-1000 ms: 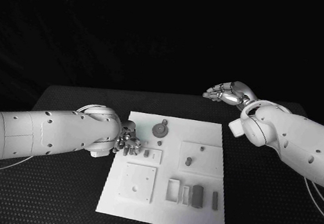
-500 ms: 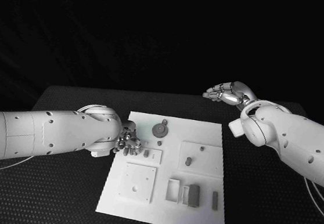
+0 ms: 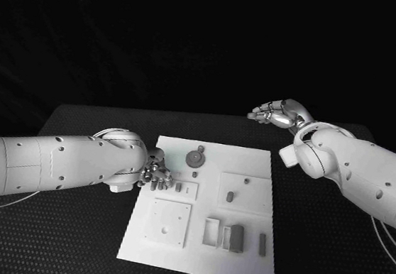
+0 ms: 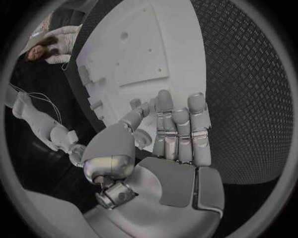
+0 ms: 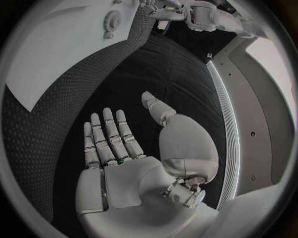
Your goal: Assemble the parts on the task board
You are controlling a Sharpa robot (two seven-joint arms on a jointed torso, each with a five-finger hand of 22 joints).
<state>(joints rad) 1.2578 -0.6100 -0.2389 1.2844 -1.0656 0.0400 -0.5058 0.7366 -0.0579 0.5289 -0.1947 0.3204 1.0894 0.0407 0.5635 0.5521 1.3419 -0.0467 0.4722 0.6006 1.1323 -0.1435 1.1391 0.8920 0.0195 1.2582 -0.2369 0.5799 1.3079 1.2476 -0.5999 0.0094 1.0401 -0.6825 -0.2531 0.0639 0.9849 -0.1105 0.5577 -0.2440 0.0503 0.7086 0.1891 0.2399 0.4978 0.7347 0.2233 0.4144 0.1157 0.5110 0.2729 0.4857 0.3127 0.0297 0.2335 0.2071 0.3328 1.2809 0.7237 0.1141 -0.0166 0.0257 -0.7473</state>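
Observation:
The white task board [image 3: 242, 271] lies in the middle of the black table. On it a round grey gear-like part [image 3: 196, 157] sits near the far edge, and several small grey parts [image 3: 238, 238] stand in the near right area. My left hand [image 3: 158, 172] rests at the board's left edge, next to a small part [image 3: 179, 187]. In the left wrist view its fingers [image 4: 179, 130] lie straight and side by side over the board [image 4: 143, 54], holding nothing. My right hand [image 3: 280, 114] hangs raised at the table's far edge. Its palm [image 5: 130, 148] is flat and empty, fingers spread.
Two raised white square plates sit on the board, one at the near left [image 3: 169, 222] and one at the right [image 3: 246, 193]. Black textured table [image 3: 65, 243] surrounds the board on all sides. The right wrist view shows the gear [image 5: 111, 21] far off.

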